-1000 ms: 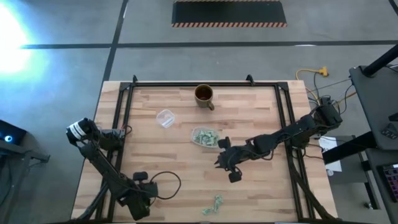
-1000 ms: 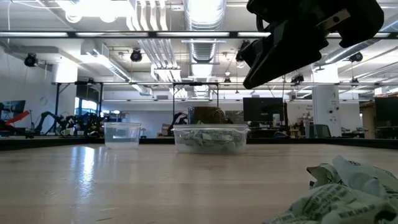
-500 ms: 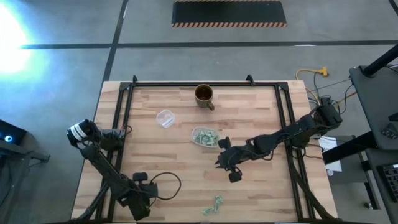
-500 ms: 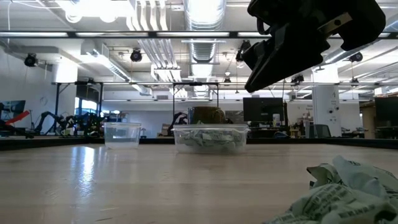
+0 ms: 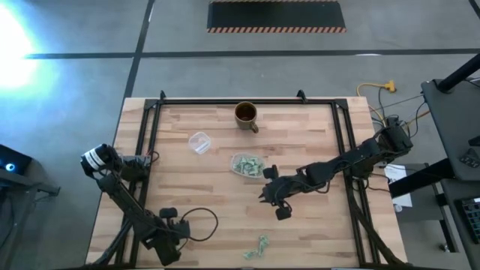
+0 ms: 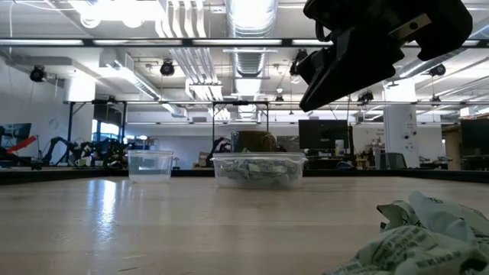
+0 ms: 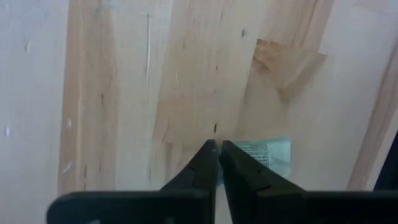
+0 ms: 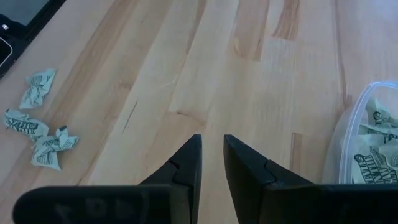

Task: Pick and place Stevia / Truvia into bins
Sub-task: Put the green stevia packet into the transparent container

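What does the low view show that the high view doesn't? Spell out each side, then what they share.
Only the low view: the room beyond the table, and the tub's heap of sachets seen side-on through its clear wall.

Only the high view: the left hand near the table's front-left corner, the right arm's full reach from the table's right side, and the floor around the table.

Both: the tub, the clear cup, the brown mug, the loose sachets at the front edge, and the right hand raised above the table.
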Robot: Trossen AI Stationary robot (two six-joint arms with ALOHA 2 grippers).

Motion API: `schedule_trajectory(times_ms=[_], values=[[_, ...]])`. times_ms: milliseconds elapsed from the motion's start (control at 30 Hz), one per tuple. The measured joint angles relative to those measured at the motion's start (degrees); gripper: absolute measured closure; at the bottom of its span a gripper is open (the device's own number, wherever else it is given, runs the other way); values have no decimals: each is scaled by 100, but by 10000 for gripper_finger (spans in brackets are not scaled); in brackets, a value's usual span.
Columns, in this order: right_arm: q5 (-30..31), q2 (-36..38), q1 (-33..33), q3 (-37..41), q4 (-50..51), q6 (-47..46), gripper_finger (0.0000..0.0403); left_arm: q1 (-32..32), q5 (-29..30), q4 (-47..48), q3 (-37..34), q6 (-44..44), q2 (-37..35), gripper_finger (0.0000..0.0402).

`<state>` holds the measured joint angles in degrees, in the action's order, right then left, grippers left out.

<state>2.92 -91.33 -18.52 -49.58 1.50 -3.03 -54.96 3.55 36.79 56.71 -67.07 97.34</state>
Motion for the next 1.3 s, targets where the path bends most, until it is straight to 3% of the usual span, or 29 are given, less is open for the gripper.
schedule_trajectory(times_ms=[200, 433, 667, 867, 933, 1133, 1300], values=[[0, 0, 0, 0, -13, 0, 346, 37, 61, 305, -7, 19, -70, 400], [0, 0, 0, 0, -13, 0, 346, 198, 802, 592, -7, 159, -280, 401], [2, 4, 0, 0, -17, 4, 346, 483, 2546, 575, 122, 883, -620, 401], [4, 9, 0, 0, -34, 7, 346, 897, 4612, 377, 262, 1987, -768, 401], [4, 9, 0, 0, -33, 6, 346, 1099, 5023, 66, 269, 2549, -772, 402], [7, 9, 0, 0, -31, 20, 346, 1927, 5230, -1482, 112, 4380, -759, 402], [7, 9, 0, 54, -28, 15, 346, 2617, 5080, -2175, 101, 5520, -650, 402]])
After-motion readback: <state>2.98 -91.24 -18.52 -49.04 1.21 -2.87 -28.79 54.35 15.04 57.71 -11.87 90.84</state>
